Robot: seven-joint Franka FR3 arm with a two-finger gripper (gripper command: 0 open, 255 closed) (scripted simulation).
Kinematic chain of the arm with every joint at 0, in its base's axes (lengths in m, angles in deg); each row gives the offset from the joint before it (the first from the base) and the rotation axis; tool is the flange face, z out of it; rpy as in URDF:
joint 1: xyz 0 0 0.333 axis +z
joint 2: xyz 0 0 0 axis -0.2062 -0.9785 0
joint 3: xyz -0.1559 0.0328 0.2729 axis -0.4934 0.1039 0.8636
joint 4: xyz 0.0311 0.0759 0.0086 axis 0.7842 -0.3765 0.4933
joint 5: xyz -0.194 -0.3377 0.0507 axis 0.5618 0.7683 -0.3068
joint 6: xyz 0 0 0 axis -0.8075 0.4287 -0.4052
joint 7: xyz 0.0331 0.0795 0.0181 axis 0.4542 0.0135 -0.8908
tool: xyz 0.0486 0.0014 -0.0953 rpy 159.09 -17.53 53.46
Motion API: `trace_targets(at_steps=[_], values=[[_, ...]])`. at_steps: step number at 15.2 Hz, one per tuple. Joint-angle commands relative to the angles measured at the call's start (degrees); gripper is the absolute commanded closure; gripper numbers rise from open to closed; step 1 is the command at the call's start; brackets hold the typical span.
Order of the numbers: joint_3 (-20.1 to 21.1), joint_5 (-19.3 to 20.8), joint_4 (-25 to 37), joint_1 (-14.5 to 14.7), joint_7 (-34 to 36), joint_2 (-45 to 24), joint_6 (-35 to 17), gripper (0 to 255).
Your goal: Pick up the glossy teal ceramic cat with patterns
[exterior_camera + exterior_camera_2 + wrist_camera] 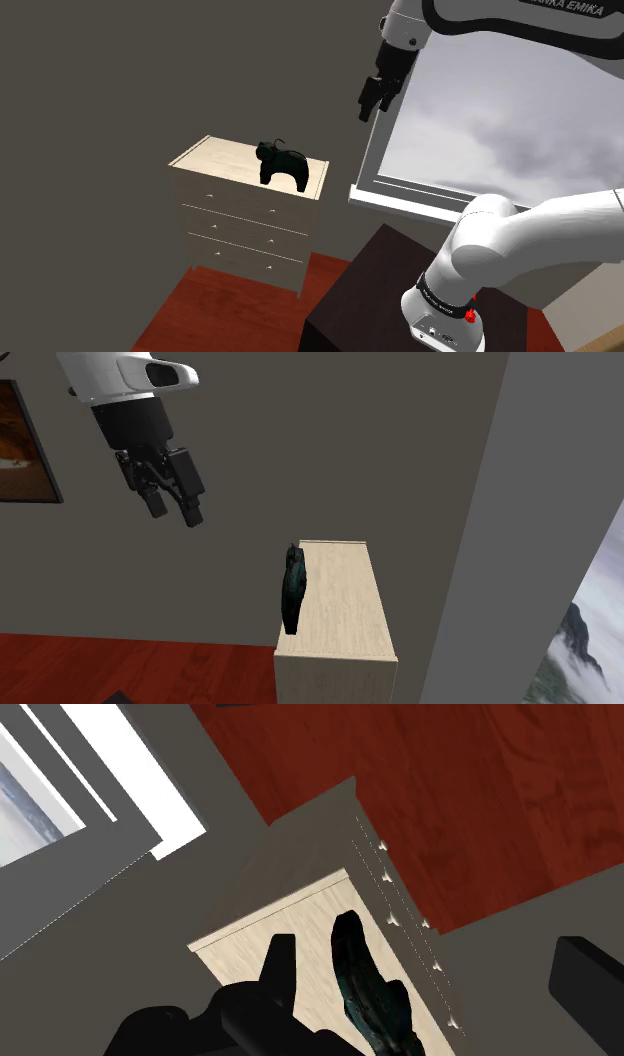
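Note:
The cat [283, 165] is a very dark, glossy teal figurine. It stands upright on the top of a pale wooden dresser [215, 158], toward the shoulder view's right end. From the second exterior view the cat [292, 590] is seen edge-on at the left rim of the dresser top [345, 602]. My gripper [370, 113] hangs open in the air, well above the cat and off to the shoulder view's right, touching nothing. In the wrist view the cat [370, 979] lies beside one finger [281, 966], within the wide gap of the gripper [430, 949].
The dresser has several drawers with small knobs [243, 240] and stands against a grey wall. A window with a white frame [420, 195] is beside it. The floor [480, 794] is red wood. A framed picture [20, 442] hangs on the wall. My dark stand [365, 295] sits low right.

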Motion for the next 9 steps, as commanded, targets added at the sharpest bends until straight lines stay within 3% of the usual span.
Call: trace_targets(at_steps=[1, 9], values=[[0.00, 0.00, 0.00, 0.00, 0.00, 0.00, 0.00, 0], [-2.02, 3.05, 1.53, 1.27, -6.79, -15.02, -10.58, 0]])
